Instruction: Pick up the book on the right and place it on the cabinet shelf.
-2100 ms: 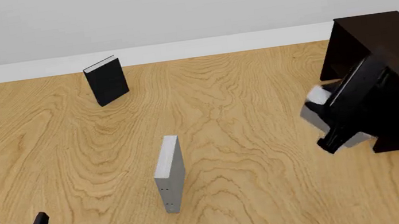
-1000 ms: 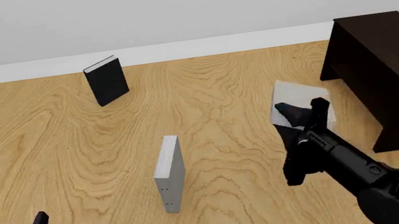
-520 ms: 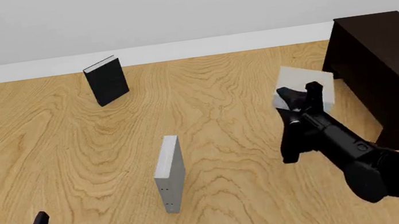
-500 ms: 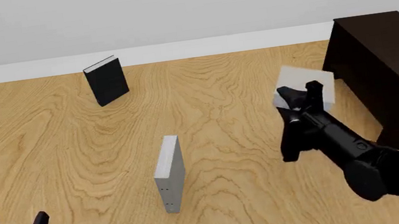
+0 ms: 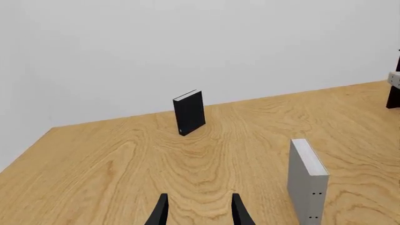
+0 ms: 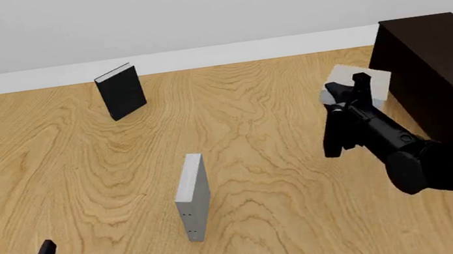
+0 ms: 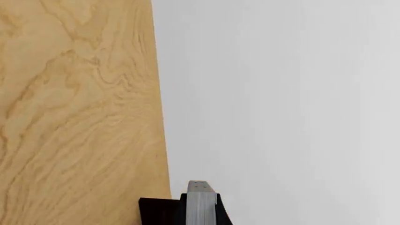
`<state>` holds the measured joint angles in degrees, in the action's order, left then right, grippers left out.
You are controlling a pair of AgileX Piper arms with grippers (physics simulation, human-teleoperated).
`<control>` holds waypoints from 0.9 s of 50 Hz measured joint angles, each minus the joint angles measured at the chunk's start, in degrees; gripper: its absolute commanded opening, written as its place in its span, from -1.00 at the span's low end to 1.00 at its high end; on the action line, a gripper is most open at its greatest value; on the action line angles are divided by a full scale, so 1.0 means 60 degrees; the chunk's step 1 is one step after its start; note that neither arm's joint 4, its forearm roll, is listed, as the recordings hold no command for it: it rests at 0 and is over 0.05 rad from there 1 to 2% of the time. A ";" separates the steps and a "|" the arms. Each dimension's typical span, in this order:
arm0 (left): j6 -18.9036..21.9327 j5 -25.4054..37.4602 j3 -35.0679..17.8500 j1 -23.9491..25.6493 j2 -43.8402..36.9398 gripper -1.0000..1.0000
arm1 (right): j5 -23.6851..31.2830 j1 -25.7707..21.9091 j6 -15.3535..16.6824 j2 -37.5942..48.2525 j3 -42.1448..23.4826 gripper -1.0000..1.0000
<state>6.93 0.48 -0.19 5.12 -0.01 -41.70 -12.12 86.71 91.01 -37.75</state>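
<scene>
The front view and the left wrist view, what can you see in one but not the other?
Only the front view shows the dark cabinet and the right gripper holding the plain grey book beside it. Only the left wrist view shows the dots on the spine of the grey dotted book clearly. Both show the black book, the dotted book, the wooden table and the open left gripper.

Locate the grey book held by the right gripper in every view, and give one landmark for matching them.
Front view: the grey book is right of centre, lifted, beside the dark cabinet, in the right gripper.
Left wrist view: only a sliver at the right edge.
Right wrist view: its edge shows between the fingers at the bottom.
Shared landmark: the wooden table.
</scene>
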 measured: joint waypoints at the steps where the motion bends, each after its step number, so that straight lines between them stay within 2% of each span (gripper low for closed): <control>1: 0.0000 -0.0002 0.0002 0.0002 0.0000 1.00 | 0.0020 0.0039 -0.0001 0.0019 -0.0029 -1.00; 45: -0.0017 0.0007 0.0025 -0.0055 0.0000 1.00 | 0.0124 0.1237 -0.0139 0.0547 -0.0479 -1.00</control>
<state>6.83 0.52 -0.04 4.79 0.00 -40.96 -4.70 85.87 94.29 -40.62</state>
